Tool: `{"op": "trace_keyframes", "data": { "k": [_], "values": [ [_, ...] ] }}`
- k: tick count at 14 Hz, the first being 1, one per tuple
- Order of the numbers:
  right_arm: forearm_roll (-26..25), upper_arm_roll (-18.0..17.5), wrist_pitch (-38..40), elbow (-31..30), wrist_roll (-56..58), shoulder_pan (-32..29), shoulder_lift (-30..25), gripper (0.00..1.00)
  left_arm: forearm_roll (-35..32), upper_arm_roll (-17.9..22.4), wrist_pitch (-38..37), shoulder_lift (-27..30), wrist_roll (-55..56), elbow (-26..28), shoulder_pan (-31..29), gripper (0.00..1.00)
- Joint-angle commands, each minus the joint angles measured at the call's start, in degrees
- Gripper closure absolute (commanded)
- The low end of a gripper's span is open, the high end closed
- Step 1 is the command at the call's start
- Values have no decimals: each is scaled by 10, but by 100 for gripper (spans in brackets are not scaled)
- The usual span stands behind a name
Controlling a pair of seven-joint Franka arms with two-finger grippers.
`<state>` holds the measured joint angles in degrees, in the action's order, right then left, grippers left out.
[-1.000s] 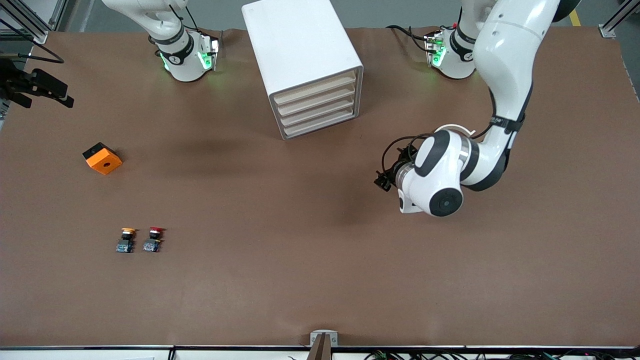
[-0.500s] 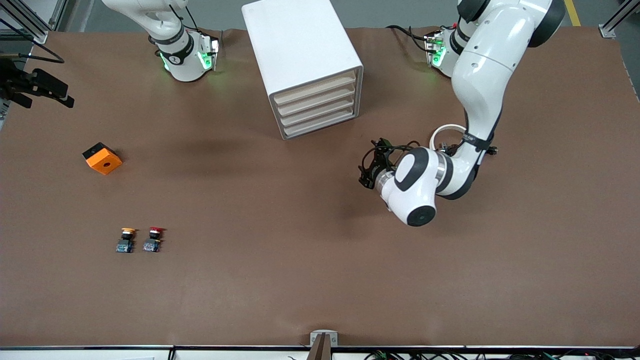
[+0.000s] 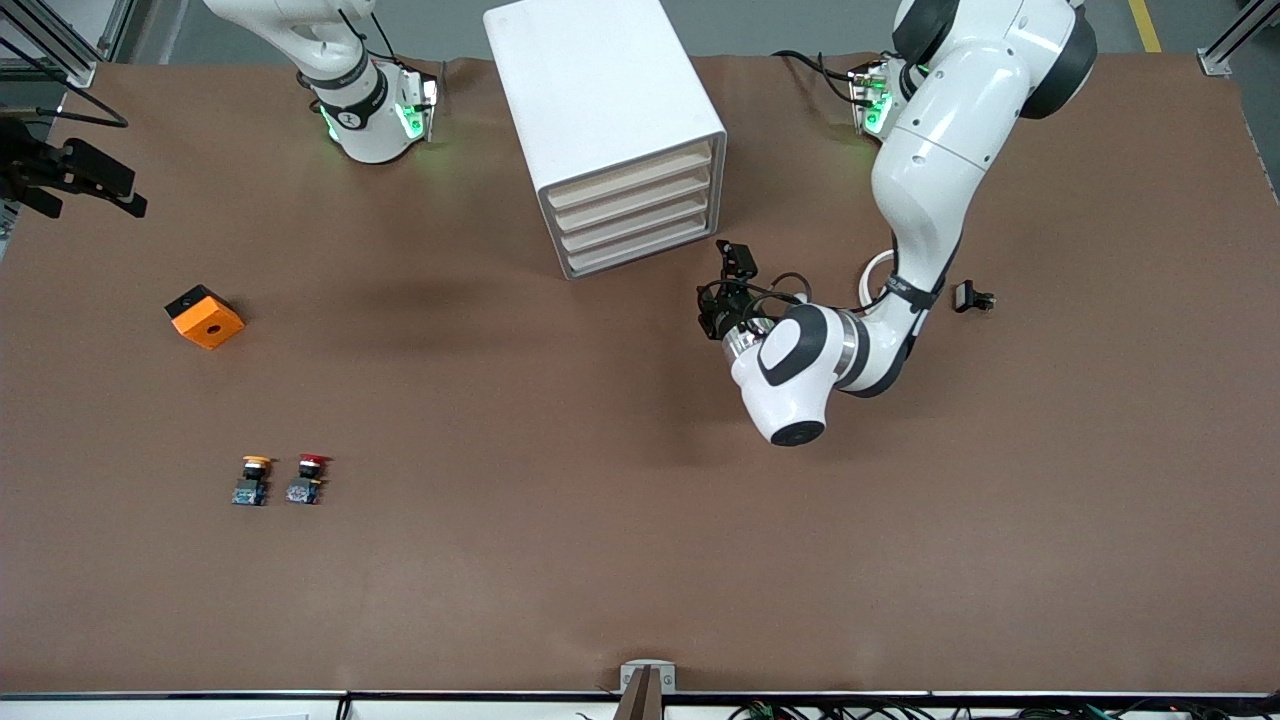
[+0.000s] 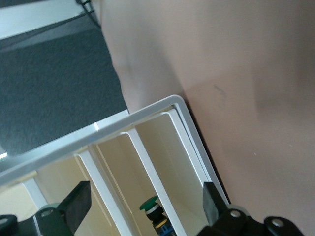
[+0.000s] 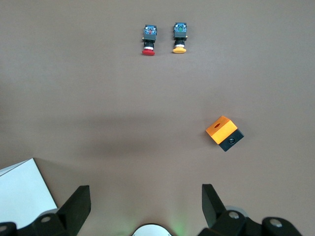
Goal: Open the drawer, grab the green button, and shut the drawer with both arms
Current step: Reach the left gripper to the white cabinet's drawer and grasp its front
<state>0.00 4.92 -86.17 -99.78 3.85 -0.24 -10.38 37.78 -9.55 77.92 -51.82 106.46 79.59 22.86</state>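
Observation:
The white cabinet [image 3: 600,110] stands at the back middle of the table, and all of its cream drawers [image 3: 635,215] look open at the front. In the left wrist view the green-capped button [image 4: 150,205] shows inside one of the lower drawers [image 4: 162,162]. My left gripper [image 3: 727,290] is open and empty. It hangs just in front of the drawer fronts, by the cabinet's corner toward the left arm's end, and it points at them [image 4: 144,199]. My right gripper [image 5: 145,201] is open and empty, waiting high over the table near its base, at the left edge of the front view.
A yellow-capped button [image 3: 255,478] and a red-capped one [image 3: 308,477] stand side by side toward the right arm's end. An orange and black block [image 3: 204,316] lies farther from the camera than they do. A small black part [image 3: 972,297] lies near the left arm.
The left arm has swung toward the cabinet, bringing its open gripper close to the drawer fronts. That uncovered the small black part on the table. The right arm has not moved.

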Motion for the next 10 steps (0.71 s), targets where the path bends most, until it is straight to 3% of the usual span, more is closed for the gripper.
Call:
{"op": "trace_keyframes", "data": {
  "k": [1, 4, 6, 7, 8, 10],
  "values": [
    [-11, 2, -9, -13, 3, 4, -18, 0, 24, 2, -14, -16, 51, -19, 7, 0],
    [-11, 2, -8, -13, 3, 3, -18, 0, 34, 2, -14, -35, 119, -21, 18, 0],
    [-8, 2, -9, -13, 2, 3, -18, 0, 34, 2, -14, -41, 127, -21, 20, 30],
    [-6, 3, -10, -13, 2, 2, -18, 0, 34, 1, -14, -43, 127, -21, 20, 38],
    [-4, 4, -10, -13, 2, 2, -18, 0, 41, 1, -14, -43, 125, -20, 26, 44],
    [-3, 3, -9, -13, 1, 3, -18, 0, 61, 1, -14, -50, 125, -19, 33, 46]
  ]
}}
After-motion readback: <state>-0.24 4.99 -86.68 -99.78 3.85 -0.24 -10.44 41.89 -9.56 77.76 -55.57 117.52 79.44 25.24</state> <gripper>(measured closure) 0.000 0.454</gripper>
